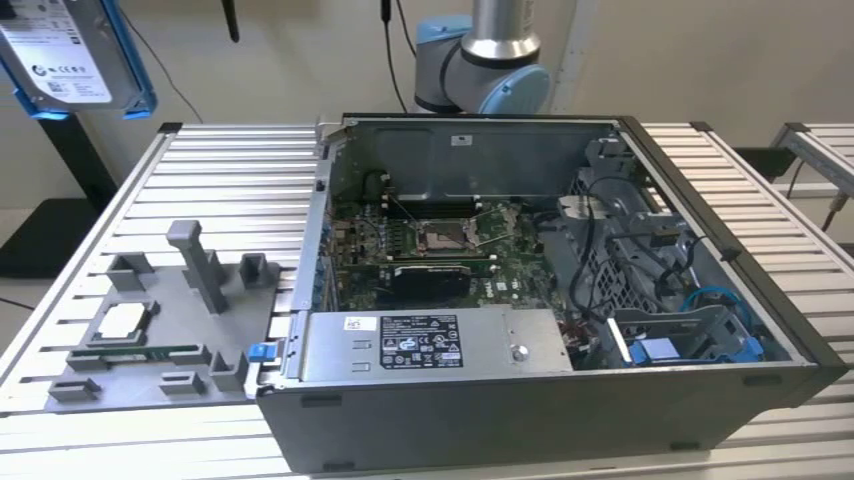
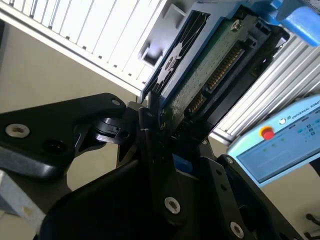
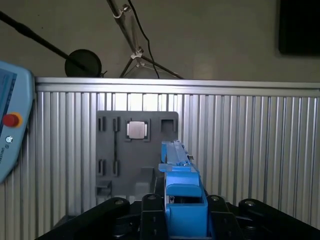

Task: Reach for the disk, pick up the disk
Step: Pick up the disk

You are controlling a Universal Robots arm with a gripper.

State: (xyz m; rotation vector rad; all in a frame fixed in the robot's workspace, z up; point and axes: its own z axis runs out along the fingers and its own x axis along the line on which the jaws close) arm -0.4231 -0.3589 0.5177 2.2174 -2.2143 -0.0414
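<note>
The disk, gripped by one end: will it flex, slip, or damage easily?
Probably stiff: the disk juts straight from the pincer without sagging. Likely heavy for its size, given the metal body. Its bare circuit board looks scratch-prone, and the smooth blue caddy might slip.

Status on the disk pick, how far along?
Reach looks done: in the first wrist view the tool is clamped on the disk. Pick-up also looks done: in the exterior view the disk hangs in the air, clear of the slatted table and the grey fixture tray. In hand: the disk. Nothing of this task appears left.
</note>
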